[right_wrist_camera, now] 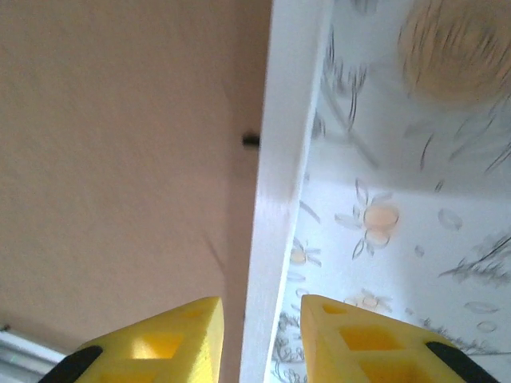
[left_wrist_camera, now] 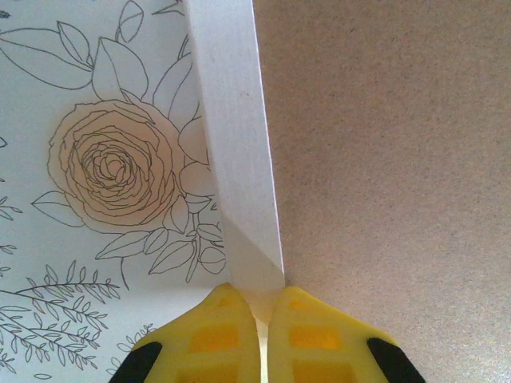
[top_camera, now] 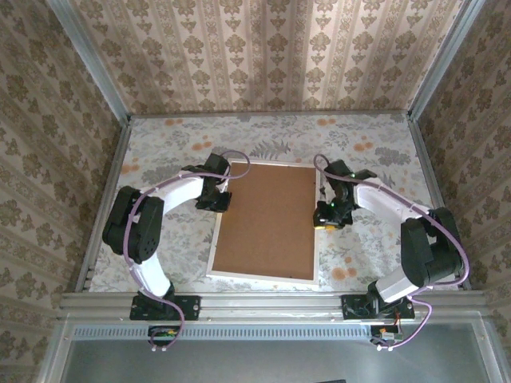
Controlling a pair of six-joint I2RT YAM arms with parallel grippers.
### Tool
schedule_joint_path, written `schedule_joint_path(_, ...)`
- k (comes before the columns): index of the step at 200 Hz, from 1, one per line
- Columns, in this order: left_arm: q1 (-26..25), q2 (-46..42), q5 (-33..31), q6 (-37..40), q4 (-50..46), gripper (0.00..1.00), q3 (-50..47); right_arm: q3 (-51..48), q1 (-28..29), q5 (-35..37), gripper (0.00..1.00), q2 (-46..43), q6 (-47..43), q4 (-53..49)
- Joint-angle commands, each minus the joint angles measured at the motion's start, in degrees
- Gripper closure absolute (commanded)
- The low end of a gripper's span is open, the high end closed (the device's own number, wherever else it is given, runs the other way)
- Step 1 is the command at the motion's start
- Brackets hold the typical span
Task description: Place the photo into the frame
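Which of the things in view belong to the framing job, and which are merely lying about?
Job:
- frame
- brown board lying in it
- left hand, at the frame's left edge
- right hand, astride its right edge

Not the job:
- floral table cover
- patterned walls

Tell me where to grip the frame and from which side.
Pinch the frame by its thin white rim on a long side, from above, one finger over the brown backing board, one outside the edge. It lies flat, so the raised rim is probably its only handhold.
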Motion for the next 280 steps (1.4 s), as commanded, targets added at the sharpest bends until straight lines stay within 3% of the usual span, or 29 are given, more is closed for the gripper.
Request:
schedule_joint_path(1,-0.6,0.3,-0.1,0.4,-3.1,0.94,-2.0,-4.7,0.5,-4.7,0.68,-1.1,2.0,0.0)
schedule_joint_path(58,-0.6,0.4,-0.1,0.5,-3.2,0.94,-1.9,-8.0,2.4,-7.3,0.69,0.2,2.5,2.5)
schedule_joint_path(169,-0.6,0.0,0.3,0.4,-2.5,0.94,-2.6,-7.0,2.7,-5.1,0.7,4.1,2.3,3.9)
schedule_joint_path(227,-0.9,0.0,1.0,0.1,-2.0,0.94,-3.1,-7.1,5.8,-5.4,0.68,6.6,5.9,7.3)
schedule_joint_path(280,-1.4,0.1,1.2,-0.2,-1.6,0.94,-3.5,-5.3,9.3,6.0,0.71,10.3,8.8,4.6)
